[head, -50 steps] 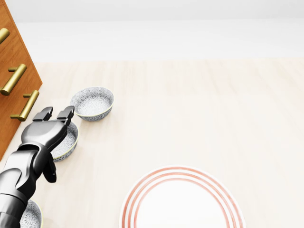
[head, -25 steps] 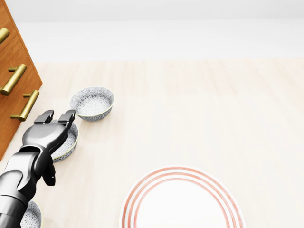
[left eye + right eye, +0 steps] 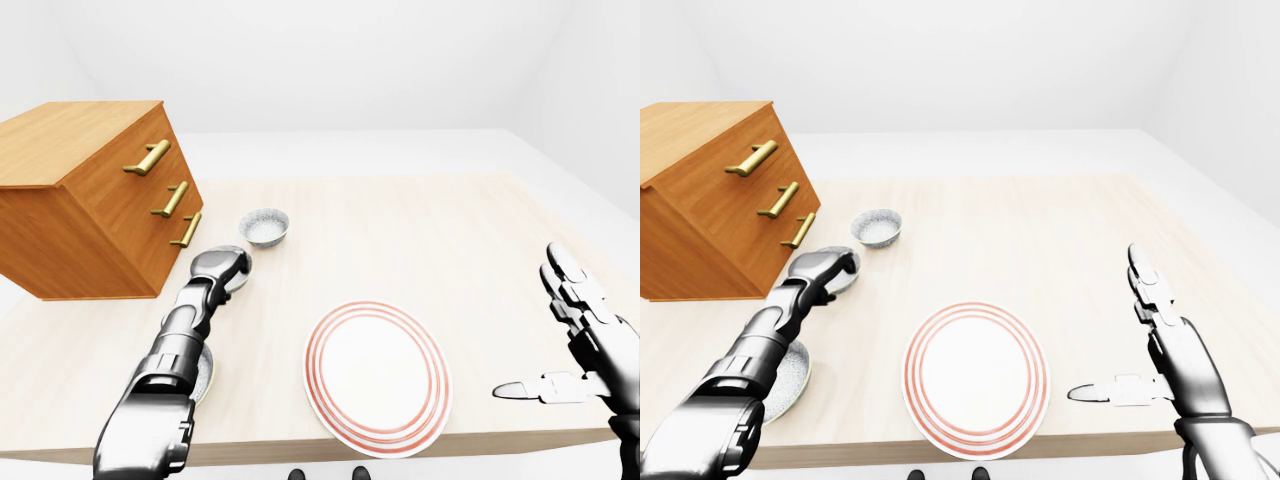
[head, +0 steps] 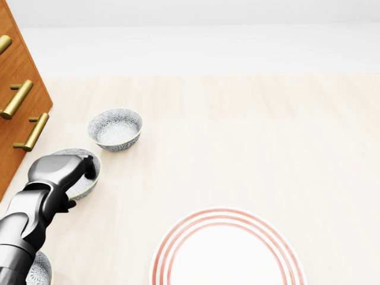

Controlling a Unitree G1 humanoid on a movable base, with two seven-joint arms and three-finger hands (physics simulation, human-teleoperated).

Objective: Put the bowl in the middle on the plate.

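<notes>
In the left-eye view, three bowls sit in a line on the left side of the table [image 3: 460, 220], next to the wooden drawers [image 3: 80, 190]. The left hand [image 3: 218, 266] lies on top of the middle bowl [image 4: 86, 186]. The plate [image 3: 378, 375] is well apart from it, lower down and to the right. The right hand [image 3: 585, 350] hangs by the right edge with its fingers spread wide. It holds nothing.

In the head view, the left hand's fingers [image 4: 89, 166] curl down over the middle bowl's rim and look closed on it. That is a pinch on just one edge. I think the bowl could tip or slip out when it goes up, because all its weight hangs from that one side. The far bowl [image 4: 115, 127] is near the fingers, and the near bowl [image 4: 39, 268] peeks out by the arm. A low swing could bump either one.

In the right-eye view, the drawers stand close on the left of the left hand, so a lift that leans that way could knock them. The plate has nothing on it. If the bowl is let go too early or off to one side, it could land on the plate's edge and rock or slide.
</notes>
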